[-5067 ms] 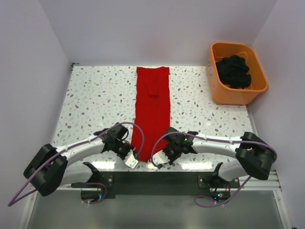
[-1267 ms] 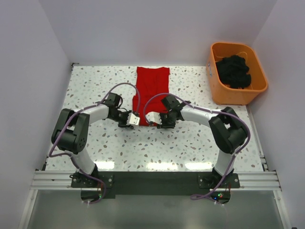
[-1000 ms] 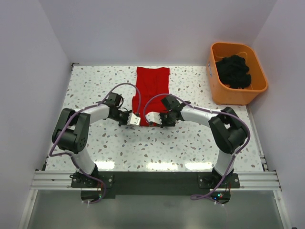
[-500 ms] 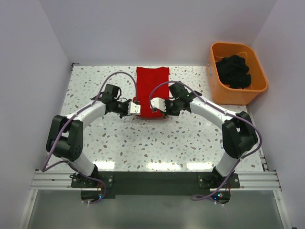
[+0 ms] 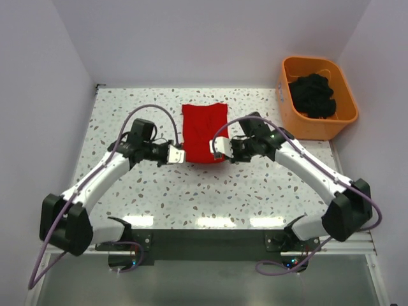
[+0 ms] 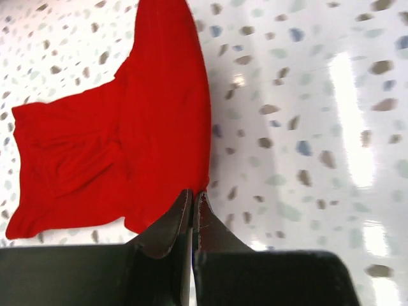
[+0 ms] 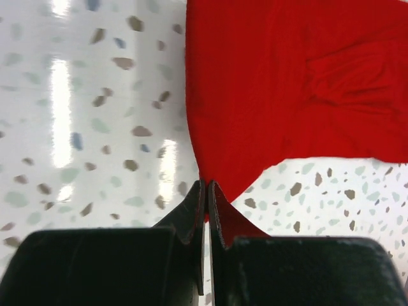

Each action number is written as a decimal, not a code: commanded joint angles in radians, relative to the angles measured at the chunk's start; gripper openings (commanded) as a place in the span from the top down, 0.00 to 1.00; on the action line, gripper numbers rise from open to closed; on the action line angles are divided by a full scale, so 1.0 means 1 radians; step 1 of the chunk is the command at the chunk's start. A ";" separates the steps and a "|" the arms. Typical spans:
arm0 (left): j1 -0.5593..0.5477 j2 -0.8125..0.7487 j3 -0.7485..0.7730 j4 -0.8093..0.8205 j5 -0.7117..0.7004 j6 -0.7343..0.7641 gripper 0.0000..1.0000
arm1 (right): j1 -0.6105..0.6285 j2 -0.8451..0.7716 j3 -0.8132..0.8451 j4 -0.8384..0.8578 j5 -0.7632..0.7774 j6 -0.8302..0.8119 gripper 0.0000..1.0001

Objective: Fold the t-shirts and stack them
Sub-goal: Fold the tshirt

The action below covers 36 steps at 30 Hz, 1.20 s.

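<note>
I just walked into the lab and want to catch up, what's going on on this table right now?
Two robot arms are folding a red t-shirt on the speckled table. The left arm and right arm each have their jaws shut on one near corner of it, with the rest lying as a rectangle toward the back. An orange tub at the far right holds dark clothing.

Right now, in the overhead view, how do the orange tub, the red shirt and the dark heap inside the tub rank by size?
1. orange tub
2. red shirt
3. dark heap, only slightly smaller than the shirt, so that pair is unsure
</note>
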 commanded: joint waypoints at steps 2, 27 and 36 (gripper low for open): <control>-0.058 -0.197 -0.085 -0.208 0.074 0.006 1.00 | 0.093 -0.182 -0.045 -0.186 -0.069 -0.018 1.00; 0.100 0.441 0.547 -0.355 0.179 0.064 1.00 | -0.117 0.352 0.430 -0.342 -0.120 -0.166 1.00; 0.118 0.705 0.772 -0.392 0.206 0.110 1.00 | -0.188 0.638 0.692 -0.407 -0.097 -0.187 1.00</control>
